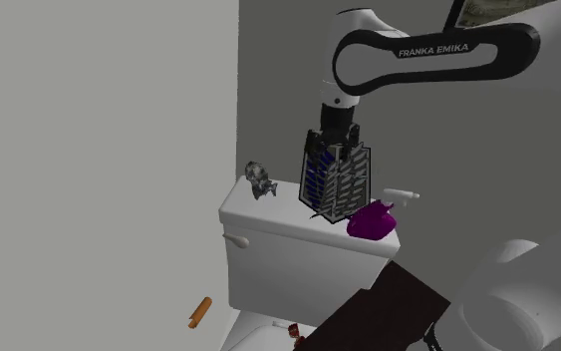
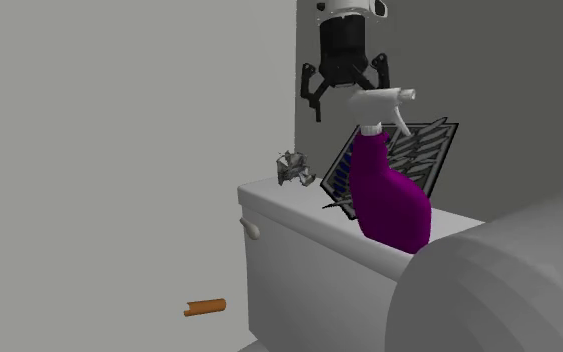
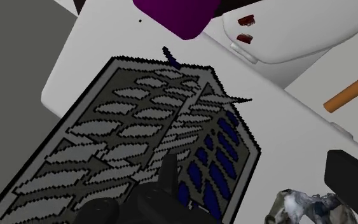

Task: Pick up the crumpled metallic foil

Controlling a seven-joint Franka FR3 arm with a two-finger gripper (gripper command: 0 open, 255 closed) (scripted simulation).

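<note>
The crumpled metallic foil [image 1: 259, 179] is a small grey wad at the end of the white toilet tank lid [image 1: 264, 211] nearest the shoulder view's left, also seen as foil [image 2: 291, 168]. My gripper [image 2: 348, 98] hangs open above the lid, over a tilted dark patterned panel [image 1: 337, 181], and holds nothing. In the wrist view the foil [image 3: 302, 207] lies just inside my right fingertip [image 3: 352, 175], off to the side of the gripper [image 3: 228, 194], which is over the panel [image 3: 139, 133].
A purple spray bottle [image 2: 390, 192] with a white trigger head stands on the lid beside the panel. An orange cylinder [image 1: 200, 312] lies on the floor beside the tank. A grey wall rises behind the tank. A dark flat surface sits below.
</note>
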